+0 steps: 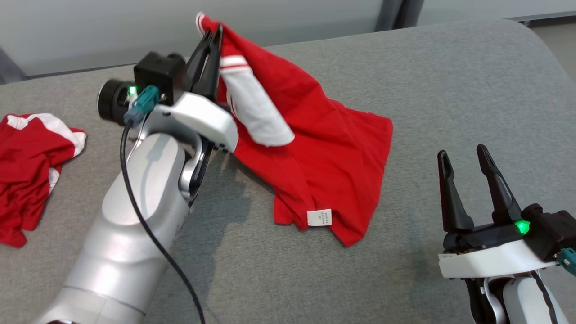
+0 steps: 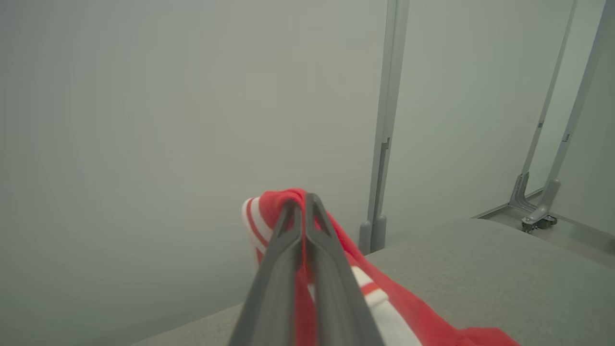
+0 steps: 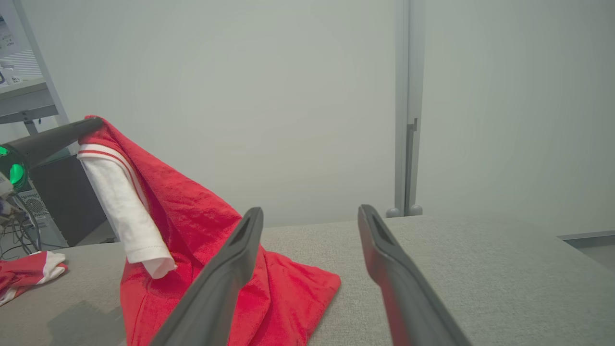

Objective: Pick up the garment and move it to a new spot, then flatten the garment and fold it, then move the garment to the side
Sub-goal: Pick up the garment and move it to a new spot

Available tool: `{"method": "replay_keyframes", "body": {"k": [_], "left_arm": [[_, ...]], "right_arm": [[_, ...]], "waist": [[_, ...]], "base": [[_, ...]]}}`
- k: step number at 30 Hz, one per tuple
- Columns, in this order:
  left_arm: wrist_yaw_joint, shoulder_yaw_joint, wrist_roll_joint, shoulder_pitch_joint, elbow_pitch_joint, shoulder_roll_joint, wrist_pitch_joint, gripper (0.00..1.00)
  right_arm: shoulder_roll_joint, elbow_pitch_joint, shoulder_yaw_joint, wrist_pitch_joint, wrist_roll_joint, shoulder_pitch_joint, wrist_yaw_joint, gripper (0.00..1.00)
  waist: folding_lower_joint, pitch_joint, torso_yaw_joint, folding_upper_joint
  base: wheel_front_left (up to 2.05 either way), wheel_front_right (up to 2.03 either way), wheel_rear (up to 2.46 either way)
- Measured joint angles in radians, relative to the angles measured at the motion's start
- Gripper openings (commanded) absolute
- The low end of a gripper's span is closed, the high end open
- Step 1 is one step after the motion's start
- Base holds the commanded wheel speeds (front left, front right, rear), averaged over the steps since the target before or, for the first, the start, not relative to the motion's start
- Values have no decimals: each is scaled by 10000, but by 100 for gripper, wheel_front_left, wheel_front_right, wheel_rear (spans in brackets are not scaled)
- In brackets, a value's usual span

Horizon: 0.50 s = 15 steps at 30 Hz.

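Note:
A red garment (image 1: 324,153) with a white sleeve (image 1: 254,108) hangs from my left gripper (image 1: 216,33), which is shut on its upper edge near the striped cuff. Its lower part still drapes on the grey table (image 1: 450,90), a white label showing at the hem. In the left wrist view the left gripper (image 2: 302,199) pinches the garment (image 2: 413,312). My right gripper (image 1: 463,155) stands open and empty at the lower right, apart from the cloth. In the right wrist view the right gripper (image 3: 310,214) points past the hanging garment (image 3: 192,216), and the left gripper (image 3: 93,125) holds its top.
A second red and white garment (image 1: 27,166) lies crumpled at the table's left edge, also seen as a crumpled garment (image 3: 29,271) in the right wrist view. Grey wall panels with metal posts (image 2: 387,120) stand beyond the table's far edge.

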Motion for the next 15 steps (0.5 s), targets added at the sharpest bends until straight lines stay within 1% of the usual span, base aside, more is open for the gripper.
{"method": "replay_keyframes", "body": {"k": [5, 9, 12, 13, 15], "left_arm": [[-27, 520, 215, 761, -8, 257, 0, 0], [104, 989, 570, 1158, 19, 608, 0, 0], [100, 1223, 731, 1369, 261, 656, 2, 0], [88, 1246, 755, 1434, 410, 652, 0, 0], [-125, 1250, 784, 1537, 813, 633, 6, 0]], "right_arm": [[2, 4, -36, 0, -8, 1, 0, 100], [8, 19, 21, 0, -17, -1, 0, 100], [8, 25, 58, 0, -21, -2, 0, 100], [8, 35, 79, 0, -23, -3, 0, 100], [6, 61, 115, 0, -29, -4, 0, 100]], "waist": [[0, 83, 392, 0], [0, 110, 627, 0], [0, 100, 715, 0], [0, 93, 730, 0], [0, 76, 731, 0]], "base": [[0, 0, 0], [0, 0, 0], [0, 0, 0], [0, 0, 0], [0, 0, 0]]}}
